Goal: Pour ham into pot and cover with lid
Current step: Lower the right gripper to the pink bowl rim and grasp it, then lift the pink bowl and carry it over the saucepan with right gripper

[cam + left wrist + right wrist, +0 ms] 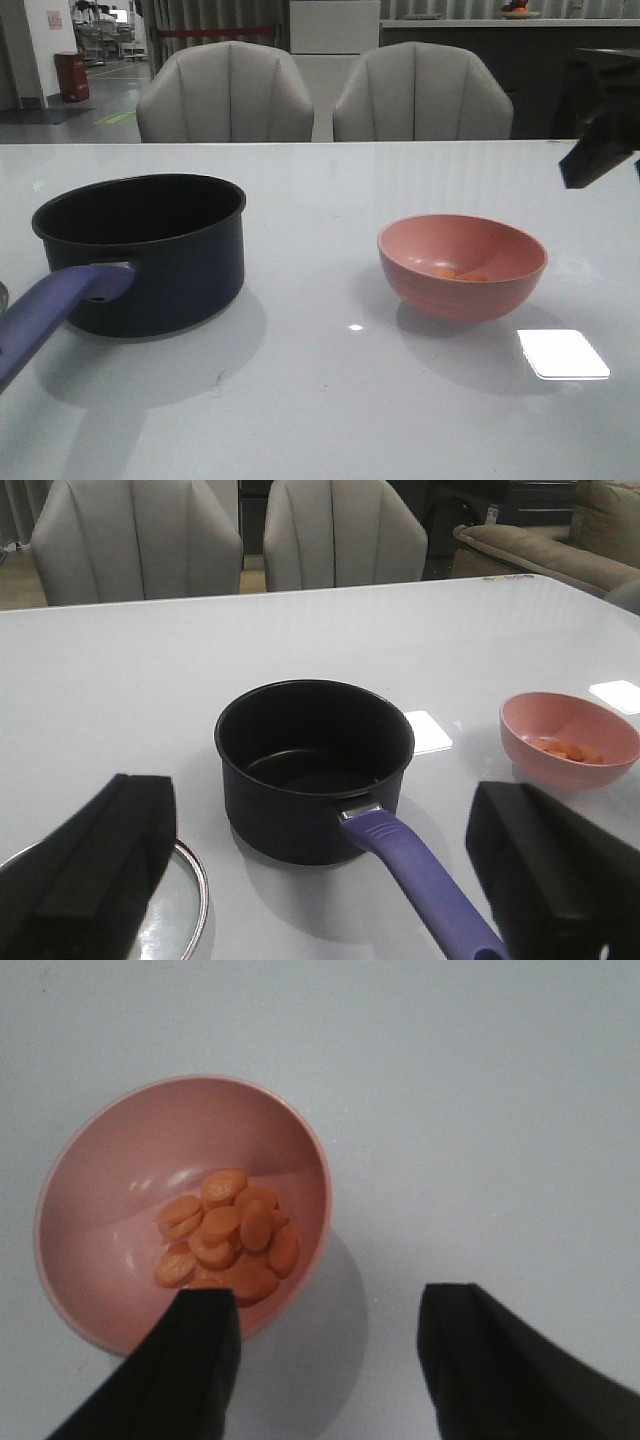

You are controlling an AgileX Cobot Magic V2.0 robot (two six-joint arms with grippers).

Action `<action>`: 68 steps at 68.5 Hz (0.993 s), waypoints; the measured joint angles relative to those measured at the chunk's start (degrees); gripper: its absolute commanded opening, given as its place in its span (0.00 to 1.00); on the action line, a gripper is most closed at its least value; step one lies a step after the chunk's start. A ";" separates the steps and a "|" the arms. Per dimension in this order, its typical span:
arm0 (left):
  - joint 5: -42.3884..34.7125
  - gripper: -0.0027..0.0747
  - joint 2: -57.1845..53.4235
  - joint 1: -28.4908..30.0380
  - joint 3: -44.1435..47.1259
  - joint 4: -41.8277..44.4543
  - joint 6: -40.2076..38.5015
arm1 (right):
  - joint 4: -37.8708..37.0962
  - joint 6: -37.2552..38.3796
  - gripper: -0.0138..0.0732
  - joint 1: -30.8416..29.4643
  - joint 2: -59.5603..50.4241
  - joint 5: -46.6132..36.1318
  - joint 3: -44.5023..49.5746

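**White desk, dark pot, pink bowl of ham**

White and glossy, the desk point(320, 400) carries everything, with two grey chairs point(225, 95) behind its far edge.

Next in size is the pot point(150, 250), standing upright on the left half of the desk, black inside and with nothing visible in it. Its purple handle point(50, 305) points toward the robot.

The lid point(185, 900) lies flat on the desk just beside the pot, on the near left; only part of its glass and metal rim shows in the left wrist view.

A pink bowl point(462, 268) sits on the right half of the desk, well apart from the pot.

The left gripper point(320, 880) is held back on the robot's side of the pot, pointing toward it, jaws spread wide and holding nothing.

The right gripper point(325, 1360) hovers above and to the right of the bowl, jaws also wide apart and empty; one finger overlaps the bowl's edge in the right wrist view.

Smallest is the ham point(228, 1240): orange slices piled in the bottom of the bowl.
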 measured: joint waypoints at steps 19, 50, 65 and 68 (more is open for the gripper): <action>0.00 0.84 0.00 0.00 0.00 0.00 0.00 | 1.37 0.00 0.73 0.00 16.93 1.05 -10.41; 0.00 0.84 0.00 0.00 0.00 0.00 0.00 | 1.58 0.10 0.31 0.04 26.94 6.86 -19.94; 0.00 0.84 0.00 0.00 0.00 0.00 0.00 | 2.58 0.10 0.31 0.14 25.09 9.25 -24.46; 0.00 0.84 0.00 0.00 0.00 0.00 0.00 | 2.83 -0.02 0.31 0.42 24.68 10.31 -25.86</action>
